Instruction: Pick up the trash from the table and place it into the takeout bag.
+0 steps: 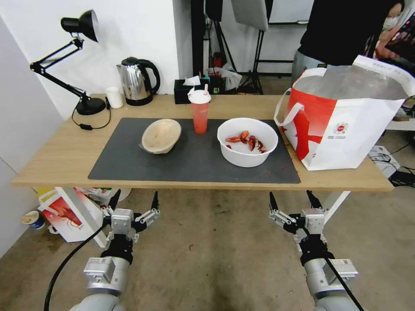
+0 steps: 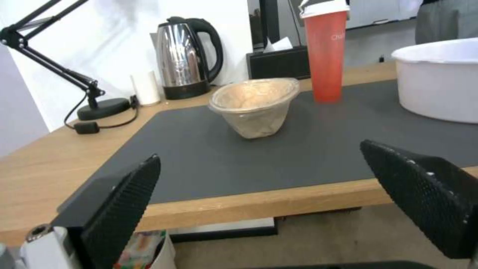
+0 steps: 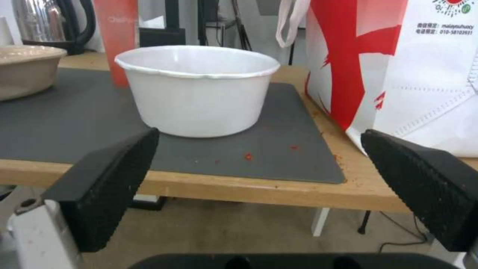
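Long light-wood surface (image 1: 65, 155) with a large dark grey mat (image 1: 190, 162) across its middle. On the mat, toward 10 o'clock of centre: shallow beige bowl (image 1: 161, 135), standing upright, mouth facing up. Just beyond centre, toward 12 o'clock: tall red drink cup with white lid (image 1: 200, 111), upright, apart from both bowls. Toward 2 o'clock of the mat's centre: wide white plastic bowl (image 1: 247, 141) standing upright, red crayfish shells (image 1: 246, 140) lying inside. A few red crumbs (image 1: 269, 174) on the mat near its front right corner. Off the mat at 3 o'clock, on the bare wood: large red-and-white takeout bag (image 1: 346, 125) with white loop handles, standing open, silver lining showing, just beside the mat's right edge. At the back left, around 11 o'clock: black desk lamp (image 1: 73, 60), small white cup (image 1: 114, 97) and steel kettle (image 1: 137, 81).

Left hand (image 1: 134, 202) below the front edge of the surface at 7 o'clock, spread wide, empty, black fingertips (image 2: 124, 209) pointing toward the beige bowl. Right hand (image 1: 293, 200) likewise low at 5 o'clock, spread wide, empty, fingertips (image 3: 107, 185) framing the white bowl and the bag's lower corner.
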Controlling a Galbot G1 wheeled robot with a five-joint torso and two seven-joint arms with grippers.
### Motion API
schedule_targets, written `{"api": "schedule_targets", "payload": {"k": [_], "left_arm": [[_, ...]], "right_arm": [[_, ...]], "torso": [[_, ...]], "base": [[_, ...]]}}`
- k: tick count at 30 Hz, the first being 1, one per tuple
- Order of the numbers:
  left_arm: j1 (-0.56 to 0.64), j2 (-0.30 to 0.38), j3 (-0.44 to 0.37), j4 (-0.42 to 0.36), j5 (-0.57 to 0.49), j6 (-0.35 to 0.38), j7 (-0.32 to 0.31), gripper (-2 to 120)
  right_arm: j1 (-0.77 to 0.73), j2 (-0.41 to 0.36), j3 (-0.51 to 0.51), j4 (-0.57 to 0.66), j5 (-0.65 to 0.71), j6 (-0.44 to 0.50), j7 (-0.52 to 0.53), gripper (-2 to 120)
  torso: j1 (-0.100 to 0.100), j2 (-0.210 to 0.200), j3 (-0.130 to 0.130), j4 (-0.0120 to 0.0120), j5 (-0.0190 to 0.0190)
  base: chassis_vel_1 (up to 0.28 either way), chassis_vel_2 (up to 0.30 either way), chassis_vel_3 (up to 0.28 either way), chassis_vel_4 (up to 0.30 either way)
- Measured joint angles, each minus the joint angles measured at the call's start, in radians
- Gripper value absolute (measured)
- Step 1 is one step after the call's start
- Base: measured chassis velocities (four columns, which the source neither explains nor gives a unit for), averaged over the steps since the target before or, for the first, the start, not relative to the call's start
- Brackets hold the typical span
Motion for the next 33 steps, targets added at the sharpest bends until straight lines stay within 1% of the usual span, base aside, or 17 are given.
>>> {"api": "schedule_targets", "payload": {"k": [16,20,21,22,23,24,25,26,28,30,31,33], "left_arm": [[0.000,0.000,0.000,0.000,0.000,0.000,0.000,100],[0.000,0.000,0.000,0.000,0.000,0.000,0.000,100],[0.000,0.000,0.000,0.000,0.000,0.000,0.000,100],[0.000,0.000,0.000,0.000,0.000,0.000,0.000,100],[0.001,0.000,0.000,0.000,0.000,0.000,0.000,100],[0.000,0.000,0.000,0.000,0.000,0.000,0.000,100],[0.000,0.000,0.000,0.000,0.000,0.000,0.000,100],[0.000,0.000,0.000,0.000,0.000,0.000,0.000,100],[0.000,0.000,0.000,0.000,0.000,0.000,0.000,100],[0.000,0.000,0.000,0.000,0.000,0.000,0.000,100],[0.000,0.000,0.000,0.000,0.000,0.000,0.000,100],[0.000,0.000,0.000,0.000,0.000,0.000,0.000,100]], "right_arm": [[0.000,0.000,0.000,0.000,0.000,0.000,0.000,100],[0.012,-0.014,-0.006,0.000,0.002,0.001,0.000,100],[0.036,-0.039,-0.012,0.000,0.004,0.004,-0.001,100],[0.036,-0.039,-0.012,0.000,0.004,0.004,-0.001,100],[0.037,-0.042,-0.013,-0.001,0.005,0.003,-0.001,100],[0.055,-0.061,-0.020,-0.002,0.008,0.005,-0.002,100],[0.071,-0.078,-0.025,-0.002,0.011,0.007,-0.003,100],[0.071,-0.078,-0.025,-0.002,0.011,0.007,-0.003,100],[0.132,-0.142,-0.051,-0.006,0.022,0.017,-0.009,100],[0.197,-0.211,-0.076,-0.013,0.034,0.027,-0.015,100],[0.197,-0.211,-0.076,-0.013,0.034,0.027,-0.015,100],[0.255,-0.272,-0.100,-0.016,0.045,0.036,-0.021,100]], "torso": [[0.000,0.000,0.000,0.0000,0.0000],[0.000,0.000,0.000,-0.0004,0.0002],[0.000,0.000,0.000,0.0009,0.0002],[0.000,0.000,0.000,0.0009,0.0002],[0.000,0.000,0.000,0.0002,0.0004],[0.000,0.000,0.000,-0.0007,-0.0002],[0.000,0.000,0.000,-0.0004,-0.0002],[0.000,0.000,0.000,-0.0004,-0.0002],[0.000,0.000,0.000,0.0003,0.0002],[0.000,0.000,0.000,0.0001,0.0003],[0.000,0.000,0.000,0.0001,0.0003],[0.000,0.000,0.000,0.0001,0.0001]], "base": [[0.000,0.000,0.000,0.000],[0.000,0.000,0.000,0.000],[0.000,0.000,0.000,0.000],[0.000,0.000,0.000,0.000],[0.000,0.000,0.000,0.000],[0.000,0.000,0.000,0.000],[0.000,0.000,0.000,0.000],[0.000,0.000,0.000,0.000],[0.000,0.000,0.000,0.000],[0.000,0.000,0.000,0.000],[0.000,0.000,0.000,0.000],[0.000,0.000,0.000,0.000]]}}
